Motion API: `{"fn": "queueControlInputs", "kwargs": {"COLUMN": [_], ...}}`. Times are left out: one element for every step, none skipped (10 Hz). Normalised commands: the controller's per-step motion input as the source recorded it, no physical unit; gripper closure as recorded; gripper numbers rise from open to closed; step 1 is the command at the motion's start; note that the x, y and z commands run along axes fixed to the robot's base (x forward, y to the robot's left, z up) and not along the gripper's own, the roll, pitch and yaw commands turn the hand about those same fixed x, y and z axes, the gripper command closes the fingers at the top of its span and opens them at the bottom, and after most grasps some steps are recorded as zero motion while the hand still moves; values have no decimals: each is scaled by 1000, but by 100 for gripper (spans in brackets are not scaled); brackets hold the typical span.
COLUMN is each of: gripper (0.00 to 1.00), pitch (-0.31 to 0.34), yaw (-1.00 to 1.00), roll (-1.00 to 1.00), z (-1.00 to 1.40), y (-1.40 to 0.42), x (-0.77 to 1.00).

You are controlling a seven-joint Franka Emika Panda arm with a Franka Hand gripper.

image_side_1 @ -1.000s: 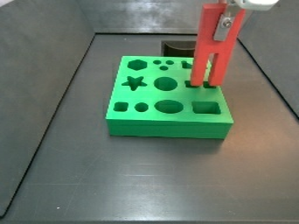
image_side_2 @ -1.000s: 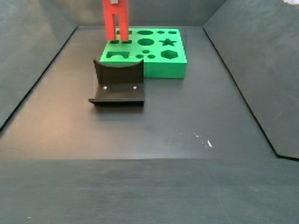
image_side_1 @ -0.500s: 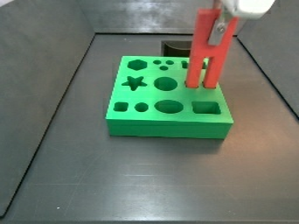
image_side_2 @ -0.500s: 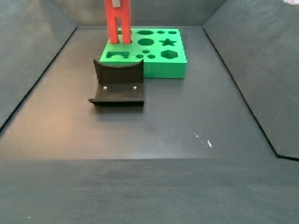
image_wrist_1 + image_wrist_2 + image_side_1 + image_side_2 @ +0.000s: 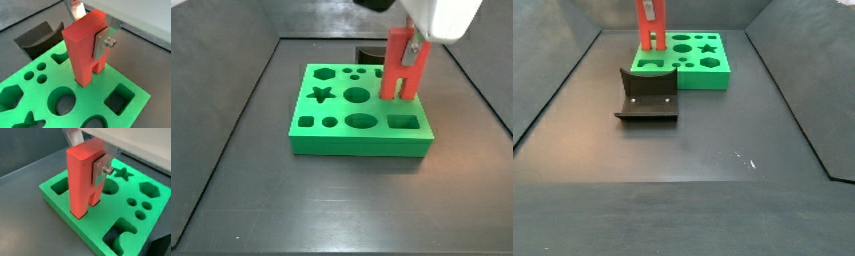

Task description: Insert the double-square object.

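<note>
Wrist views both showed the hand (image 5: 92,31) clamped on one double-square object (image 5: 85,47), upright, its prong ends at a hole in one green block (image 5: 133,107); a silver finger (image 5: 101,169) lay flat against the red bar. Side views showed that block (image 5: 310,139) near the desk's (image 5: 331,215) far edge, beside one fixture (image 5: 647,96). No writing was readable.

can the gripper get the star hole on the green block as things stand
Probably not now: the gripper is shut on the double-square object, standing at the green block. The star hole itself lies uncovered.
</note>
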Motion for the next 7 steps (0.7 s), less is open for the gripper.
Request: {"fn": "queueControlInputs", "kwargs": {"gripper": [100,100,100,100,100,100,100], "pitch": [0,0,0,0,0,-10,-3], "yaw": [0,0,0,0,0,0,0], "roll": [0,0,0,0,0,0,4], "z": [-311,-289,-280,-280,-223,0,0], "y": [0,0,0,0,0,0,0], "x": [69,91,80,77,26,0,0]}}
